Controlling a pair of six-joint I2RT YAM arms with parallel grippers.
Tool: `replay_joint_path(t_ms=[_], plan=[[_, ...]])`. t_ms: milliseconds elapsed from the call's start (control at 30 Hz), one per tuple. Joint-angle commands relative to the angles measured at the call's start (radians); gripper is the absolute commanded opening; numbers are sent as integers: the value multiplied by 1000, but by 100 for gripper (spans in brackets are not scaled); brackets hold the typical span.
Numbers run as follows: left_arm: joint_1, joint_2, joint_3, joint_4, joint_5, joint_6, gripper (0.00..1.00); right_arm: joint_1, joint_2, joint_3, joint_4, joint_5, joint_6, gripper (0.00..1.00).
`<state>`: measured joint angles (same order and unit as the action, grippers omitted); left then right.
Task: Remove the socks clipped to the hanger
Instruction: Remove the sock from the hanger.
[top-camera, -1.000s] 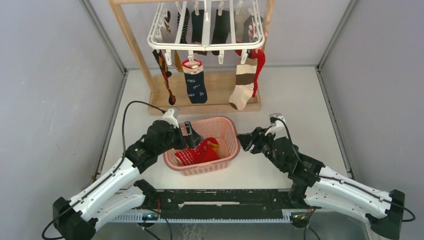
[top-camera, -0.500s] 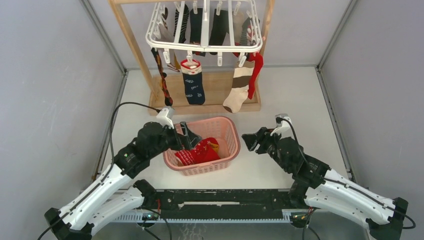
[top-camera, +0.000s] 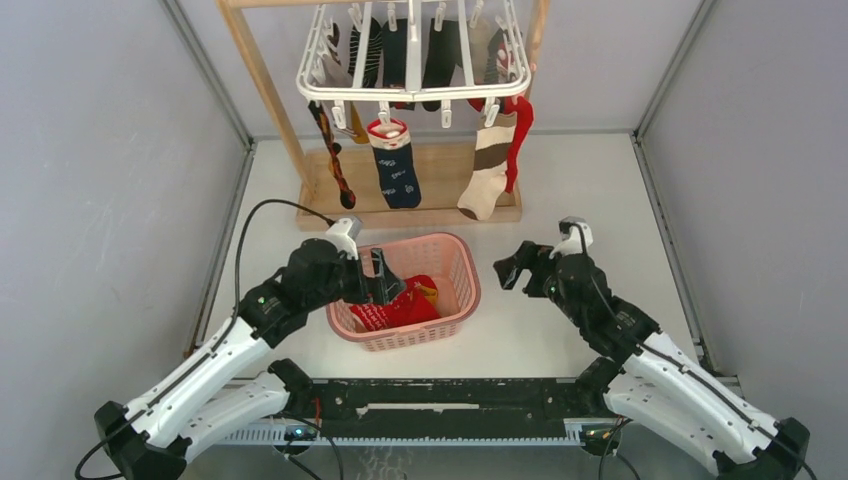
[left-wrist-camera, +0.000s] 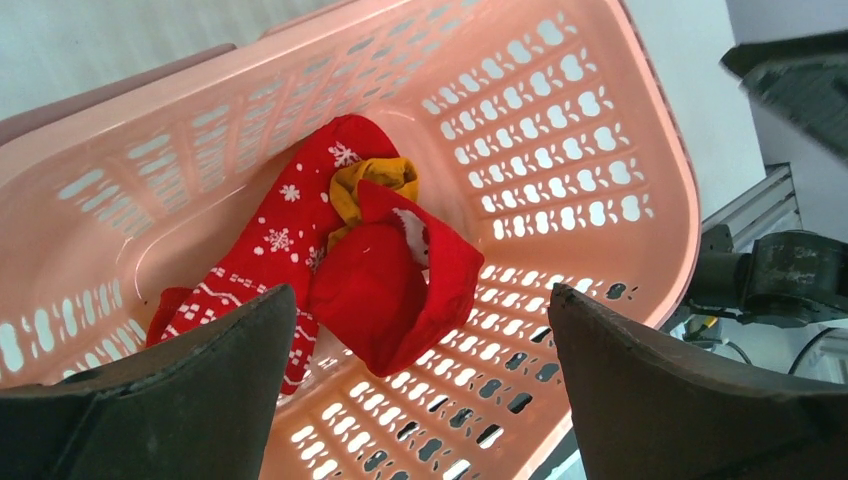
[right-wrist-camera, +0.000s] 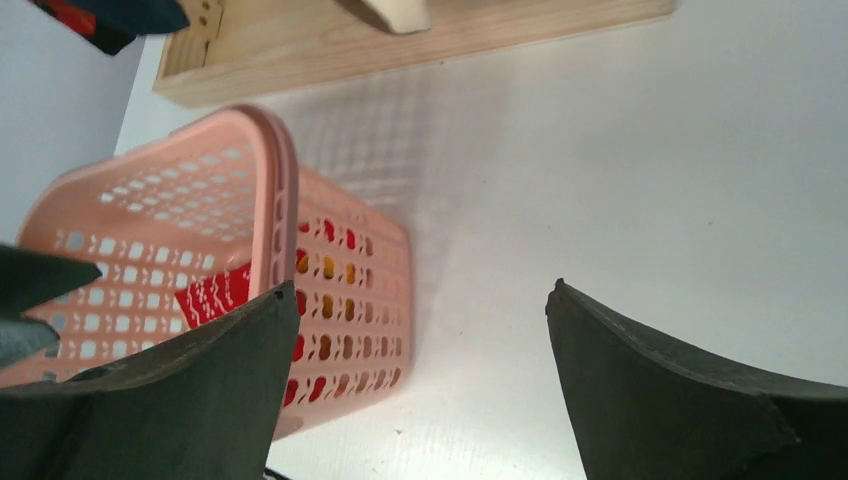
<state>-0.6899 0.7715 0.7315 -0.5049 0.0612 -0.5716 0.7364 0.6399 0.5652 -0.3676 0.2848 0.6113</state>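
A pink basket (top-camera: 420, 338) stands on the white table (top-camera: 590, 200) — close to the base of the wooden stand (top-camera: 440, 175).

1. We can read no text, label, brand, number or sign in any of the views.
2. The navy sock (top-camera: 398, 172) clipped to the hanger (top-camera: 412, 91) carries small pale marks. They are too small for us to tell whether they are letters.
3. The red sock (left-wrist-camera: 268, 252) lying in the pink basket (left-wrist-camera: 560, 120) shows white snowflakes and zigzag bands. We see only pattern there, no letters.
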Motion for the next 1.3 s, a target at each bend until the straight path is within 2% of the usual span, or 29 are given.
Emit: replay_joint_path(t_ms=[0, 200, 367, 733, 967, 1133, 1267], plan=[[-5, 19, 95, -32, 24, 53, 100, -152, 24, 78, 47, -142, -56, 100], [-5, 50, 165, -87, 9, 86, 100, -394, 165, 215, 44, -376, -124, 100], [-6, 64, 181, -97, -56, 108, 100, -481, 290, 280, 29, -395, -187, 100], [-6, 113, 163, -73, -93, 113, 100, -523, 426, 299, 307, -403, -262, 100], [-6, 127, 135, -30, -78, 91, 100, -593, 490, 324, 493, -486, -237, 82], [-6, 129, 122, -16, -69, 79, 100, -590, 535, 361, 630, -588, -226, 74], [-6, 131, 118, -13, -69, 77, 100, -563, 549, 379, 707, -605, -229, 72]])
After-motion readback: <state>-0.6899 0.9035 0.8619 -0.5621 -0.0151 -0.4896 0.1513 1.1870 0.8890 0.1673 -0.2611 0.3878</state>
